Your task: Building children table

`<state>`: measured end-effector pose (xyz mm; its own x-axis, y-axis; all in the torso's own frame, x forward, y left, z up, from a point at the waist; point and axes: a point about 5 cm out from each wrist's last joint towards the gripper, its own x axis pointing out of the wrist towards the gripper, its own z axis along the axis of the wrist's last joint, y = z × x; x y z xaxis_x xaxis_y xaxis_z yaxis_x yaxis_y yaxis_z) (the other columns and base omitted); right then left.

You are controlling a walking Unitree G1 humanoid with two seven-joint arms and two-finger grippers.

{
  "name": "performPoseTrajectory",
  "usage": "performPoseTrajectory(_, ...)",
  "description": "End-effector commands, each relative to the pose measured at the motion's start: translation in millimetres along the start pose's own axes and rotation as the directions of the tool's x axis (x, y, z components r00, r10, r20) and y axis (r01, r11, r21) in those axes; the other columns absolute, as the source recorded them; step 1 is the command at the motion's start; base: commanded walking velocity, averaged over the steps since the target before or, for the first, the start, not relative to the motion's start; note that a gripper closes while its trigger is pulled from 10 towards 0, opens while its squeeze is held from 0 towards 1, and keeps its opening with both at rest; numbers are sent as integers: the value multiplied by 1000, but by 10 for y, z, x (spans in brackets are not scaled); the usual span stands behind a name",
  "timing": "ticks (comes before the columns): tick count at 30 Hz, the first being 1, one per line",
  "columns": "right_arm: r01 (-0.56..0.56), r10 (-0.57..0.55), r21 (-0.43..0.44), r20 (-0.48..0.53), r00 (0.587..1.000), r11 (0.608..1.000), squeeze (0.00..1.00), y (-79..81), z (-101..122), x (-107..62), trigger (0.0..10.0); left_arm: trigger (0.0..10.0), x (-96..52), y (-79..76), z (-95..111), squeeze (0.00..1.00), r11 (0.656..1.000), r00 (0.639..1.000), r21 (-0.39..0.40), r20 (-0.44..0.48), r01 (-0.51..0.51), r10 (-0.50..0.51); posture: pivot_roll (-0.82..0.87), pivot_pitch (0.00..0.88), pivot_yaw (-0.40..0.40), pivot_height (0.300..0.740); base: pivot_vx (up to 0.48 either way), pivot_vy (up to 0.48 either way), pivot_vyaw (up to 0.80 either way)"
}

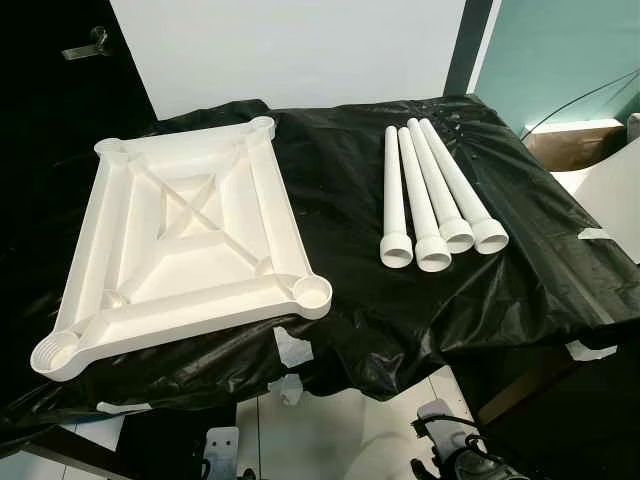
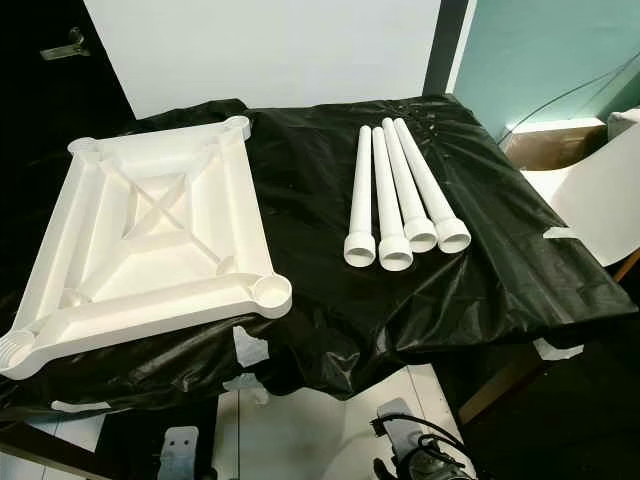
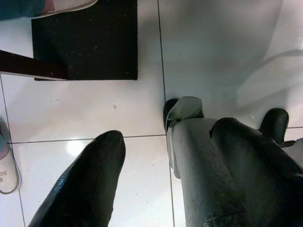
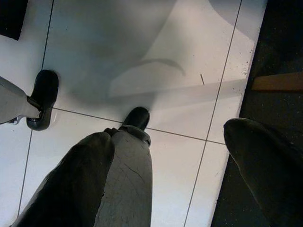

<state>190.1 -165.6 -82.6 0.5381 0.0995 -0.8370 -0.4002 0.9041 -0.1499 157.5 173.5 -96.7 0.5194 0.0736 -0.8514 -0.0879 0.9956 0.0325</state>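
Left eye view looks down on a desk covered in crinkled black plastic sheeting (image 1: 360, 300), fixed at its near edge with scraps of white tape (image 1: 292, 348). On the robot's left side of the desk lies a square white plastic children's tabletop (image 1: 190, 240), turned underside up so that its crossed ribs and its four round corner sockets face the ceiling. Its near-left corner stops short of the edge of the sheeting. Well apart from it, on the right side of the desk, four white plastic tube legs (image 1: 435, 200) lie side by side, touching one another, flared open ends towards the robot and thin ends drawing together towards the far white wall (image 1: 300, 50). Nothing is fitted into any socket.

Both arms hang low, clear of the desk. Left wrist view looks down on white floor tiles (image 3: 213, 47), where the left claw (image 3: 156, 179) points at the floor with its two black fingers (image 3: 90, 184) spread wide, gripping nothing; a silver robot leg and black foot (image 3: 182, 111) stand between them in the background, and a dark mat (image 3: 85, 38) lies further off. Right wrist view shows the right claw (image 4: 175, 175) likewise aimed at the tiles, its fingers (image 4: 75, 184) wide apart and empty.
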Motion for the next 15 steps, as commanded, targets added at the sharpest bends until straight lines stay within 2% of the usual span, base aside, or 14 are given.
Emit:
performPoseTrajectory(1,-84,82,-40,-43,996,996,0,69,-39,1,10000,10000,-69,-113,-348,0,998,992,-22,-110,61,-63,157,0,-37,740,0,0,0)
performPoseTrajectory(4,-98,97,-83,-21,995,992,0,41,12,2,10000,10000,-65,-108,-312,0,997,994,23,-77,74,-72,157,0,-34,740,0,0,0)
performPoseTrajectory(8,-103,103,-106,-9,995,989,0,12,47,2,10000,10000,-64,-107,-291,0,996,996,39,-56,77,-75,162,0,-34,740,0,0,0)
performPoseTrajectory(12,-114,117,-157,10,993,981,0,-42,104,0,10000,10000,-60,-105,-257,0,989,995,119,-39,93,-89,159,0,-32,740,0,0,0)
performPoseTrajectory(15,-119,123,-155,20,992,981,0,-54,115,-3,10000,10000,-61,-102,-262,0,988,995,126,-41,92,-88,155,0,-27,740,0,0,0)
